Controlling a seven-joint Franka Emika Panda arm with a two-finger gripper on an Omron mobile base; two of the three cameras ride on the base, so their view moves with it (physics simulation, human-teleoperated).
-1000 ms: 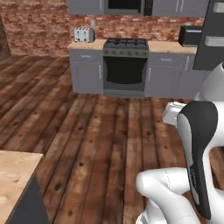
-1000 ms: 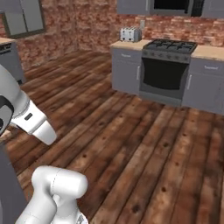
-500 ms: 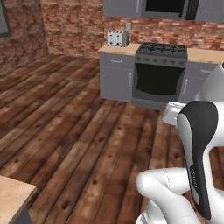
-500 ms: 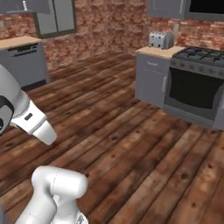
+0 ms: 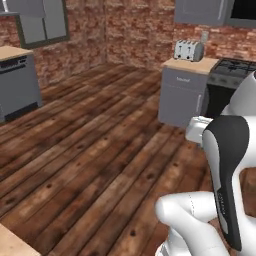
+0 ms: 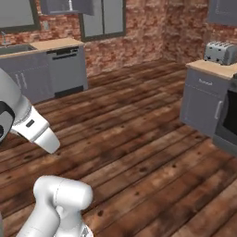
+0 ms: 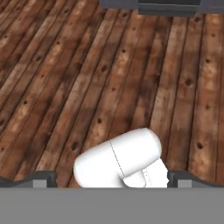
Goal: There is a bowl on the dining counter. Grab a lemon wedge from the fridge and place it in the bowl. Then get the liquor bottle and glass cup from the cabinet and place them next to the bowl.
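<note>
While the base travels, by the look of it seeking the fridge, the left base view offers plank floor [image 5: 95,150] and a toaster [image 5: 188,50] on a counter [image 5: 192,65]; the right base view adds a dishwasher [image 6: 67,69]; the hand view has the end effector [image 7: 109,179] spread wide, empty; no task item or writing is visible

Evenly lit throughout, soft and fairly bright, with no clear light source. Faint sheen on the wooden floor [image 5: 100,150], brightest in the middle distance. Barely any cast shadows under the grey cabinet [image 6: 203,104]. Low-resolution rendering, soft and blocky, brick wall [image 5: 135,30] smeared far off; no edge distortion
</note>
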